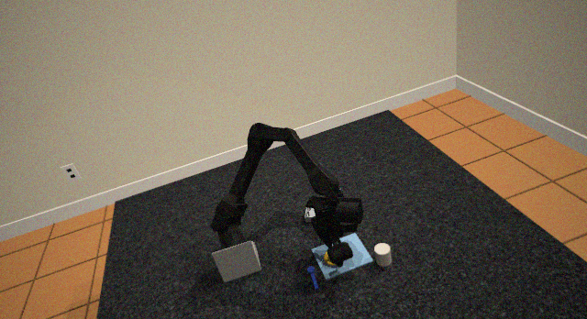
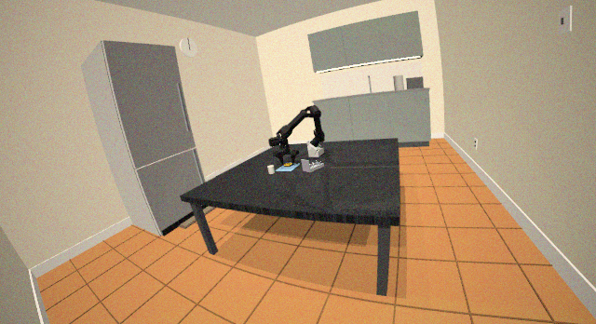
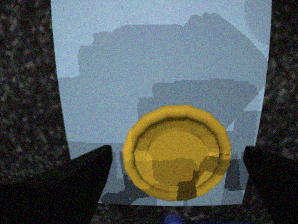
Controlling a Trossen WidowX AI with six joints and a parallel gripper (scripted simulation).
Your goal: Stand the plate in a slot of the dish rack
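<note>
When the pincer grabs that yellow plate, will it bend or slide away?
Probably no bending: the yellow plate keeps a crisp raised rim, so it looks stiff. It may slide a little, since it lies flat on the smooth blue mat with only a low edge to catch. The open pincer hangs right above it, holding nothing.
</note>
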